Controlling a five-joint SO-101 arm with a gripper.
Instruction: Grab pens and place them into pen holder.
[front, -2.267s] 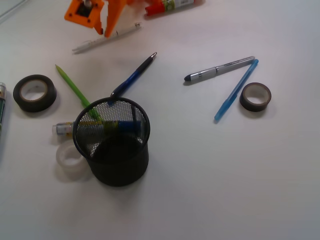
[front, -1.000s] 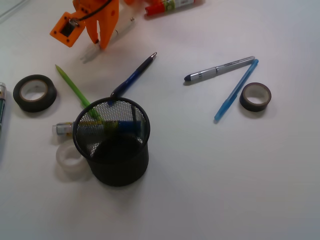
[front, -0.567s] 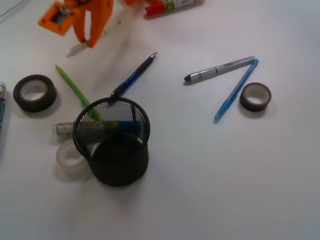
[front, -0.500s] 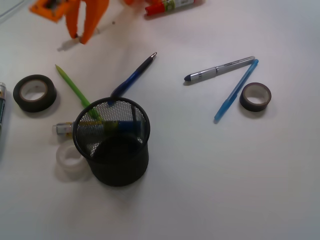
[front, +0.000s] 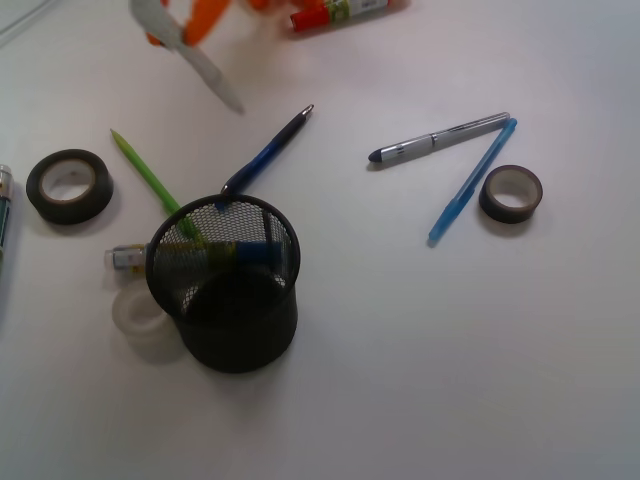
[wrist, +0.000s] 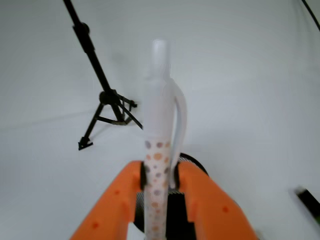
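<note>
Front view: the white pen (front: 195, 55), lying flat on the table a second ago, is now off it and blurred, carried by the orange gripper (front: 180, 25) at the far left. The pickup looks done; the black mesh pen holder (front: 224, 283) waits nearer.

Wrist view: the gripper (wrist: 159, 186) is clamped on the white pen (wrist: 161, 135), which stands upright between its orange fingers (wrist: 207, 200).

pen holder (front: 223, 285) mouth open above, pens (front: 265, 155) alongside.
</note>
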